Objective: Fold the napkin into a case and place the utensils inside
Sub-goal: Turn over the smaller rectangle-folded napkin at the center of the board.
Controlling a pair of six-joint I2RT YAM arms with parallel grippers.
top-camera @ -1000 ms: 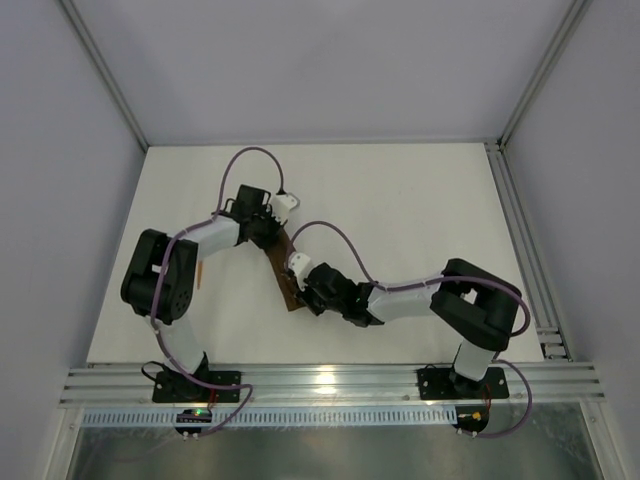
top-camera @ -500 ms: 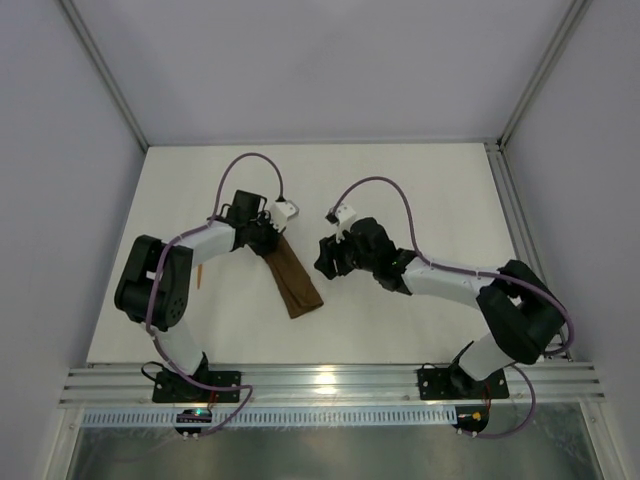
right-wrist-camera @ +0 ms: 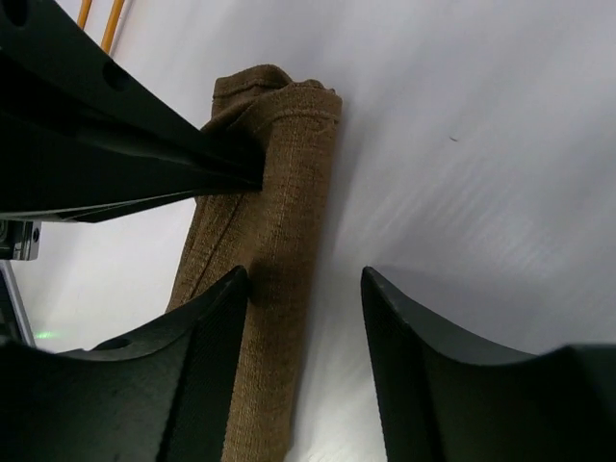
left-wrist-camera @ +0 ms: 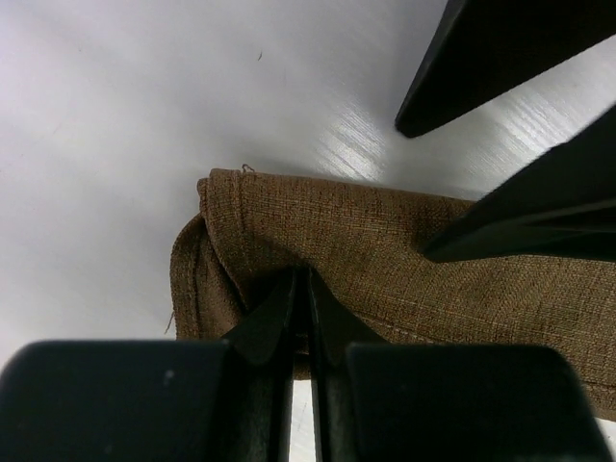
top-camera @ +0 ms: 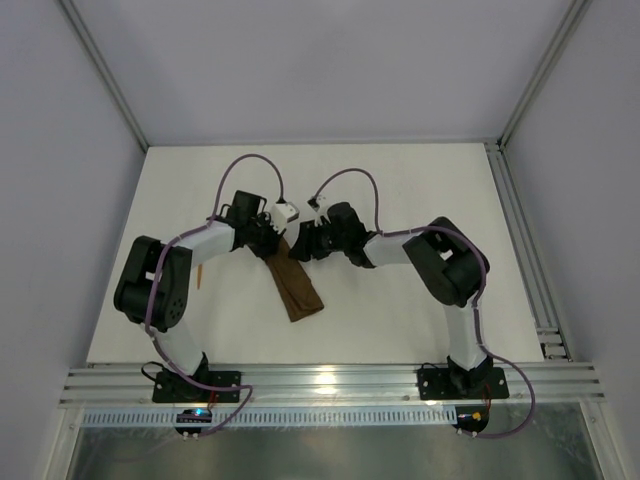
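The napkin (top-camera: 297,290) lies as a narrow brown folded case, slanting from the table's middle toward the near edge. My left gripper (top-camera: 271,244) is shut on a pinched fold at its far end (left-wrist-camera: 385,241), fingertips (left-wrist-camera: 289,294) pressed together on the cloth. My right gripper (top-camera: 301,248) stands open at that same end. In the right wrist view one finger (right-wrist-camera: 207,337) rests at the cloth (right-wrist-camera: 284,192) and the other hangs over bare table. Thin orange-tan utensils (right-wrist-camera: 114,17) lie beside the left arm.
The white table (top-camera: 400,190) is bordered by an aluminium rail (top-camera: 520,240) on the right and grey walls behind. Both arms' cables loop above the far end of the cloth.
My right gripper let go at the near end of the napkin, swung up to its far end beside the left gripper, and now stands open. The left gripper kept its hold.
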